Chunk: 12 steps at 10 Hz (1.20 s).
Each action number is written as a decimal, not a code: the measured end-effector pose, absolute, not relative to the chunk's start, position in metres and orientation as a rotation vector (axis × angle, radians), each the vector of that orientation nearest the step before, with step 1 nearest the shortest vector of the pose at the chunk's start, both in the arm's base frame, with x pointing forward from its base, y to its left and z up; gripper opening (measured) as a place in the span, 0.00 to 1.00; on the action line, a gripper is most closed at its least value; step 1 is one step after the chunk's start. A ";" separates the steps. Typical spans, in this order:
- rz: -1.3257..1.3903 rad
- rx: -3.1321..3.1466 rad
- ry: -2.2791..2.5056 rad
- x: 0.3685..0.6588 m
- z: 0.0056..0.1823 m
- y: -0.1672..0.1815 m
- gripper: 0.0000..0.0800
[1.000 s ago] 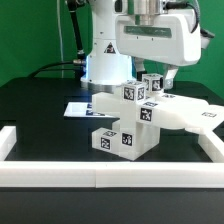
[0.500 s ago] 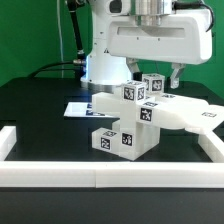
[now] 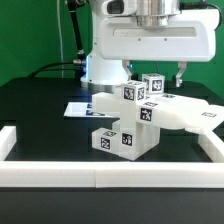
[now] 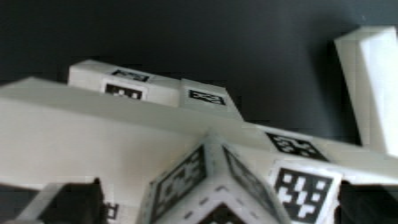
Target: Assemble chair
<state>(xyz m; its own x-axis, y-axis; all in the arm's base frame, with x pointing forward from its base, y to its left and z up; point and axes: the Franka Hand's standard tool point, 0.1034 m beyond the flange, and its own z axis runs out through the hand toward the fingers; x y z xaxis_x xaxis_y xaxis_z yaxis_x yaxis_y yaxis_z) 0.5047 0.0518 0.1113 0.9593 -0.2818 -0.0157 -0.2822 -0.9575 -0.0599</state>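
The chair point(image 3: 135, 120), a cluster of chunky matte white blocks bearing square black-and-white marker tags, stood on the black counter point(image 3: 40, 110) near the middle of the exterior view, just behind the low white border rail point(image 3: 100, 178) that ran along the front edge and up both sides. Its lowest block rested on the counter with tags facing the camera, a broad slab lay across the top and stretched toward the exterior view's right, and two short tagged posts rose from the slab's rear part. A flat white marker board point(image 3: 78, 108) lay on the counter at the exterior view's left of the chair, partly hidden behind it. The arm's wide white housing hung above the chair, with the jaws point(image 3: 154, 72) standing apart and holding nothing; one finger point(image 3: 181, 73) showed clear of the blocks at the exterior view's right, above the slab. In the wrist view the chair point(image 4: 178, 130) filled most of the picture, its tagged blocks close under the camera against the dark counter point(image 4: 178, 35), and part of a white block point(image 4: 365, 85) ran along one edge.
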 end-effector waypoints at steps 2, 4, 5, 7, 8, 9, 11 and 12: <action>0.006 -3.069 0.276 0.505 0.111 0.052 0.81; 0.001 -3.088 0.062 0.505 0.111 0.051 0.81; -0.002 -3.089 -0.055 0.505 0.111 0.051 0.81; -0.004 -3.086 -0.139 0.505 0.111 0.050 0.78; -0.004 -3.086 -0.137 0.505 0.111 0.050 0.61; -0.004 -3.086 -0.137 0.505 0.111 0.050 0.61; -0.004 -3.086 -0.137 0.505 0.111 0.050 0.35; -0.004 -3.086 -0.122 0.505 0.111 0.050 0.35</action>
<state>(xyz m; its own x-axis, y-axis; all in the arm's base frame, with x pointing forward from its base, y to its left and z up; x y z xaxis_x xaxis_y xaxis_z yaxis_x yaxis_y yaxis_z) 0.5046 0.0499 0.1111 0.9969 0.0789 0.0045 0.0791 -0.9955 -0.0528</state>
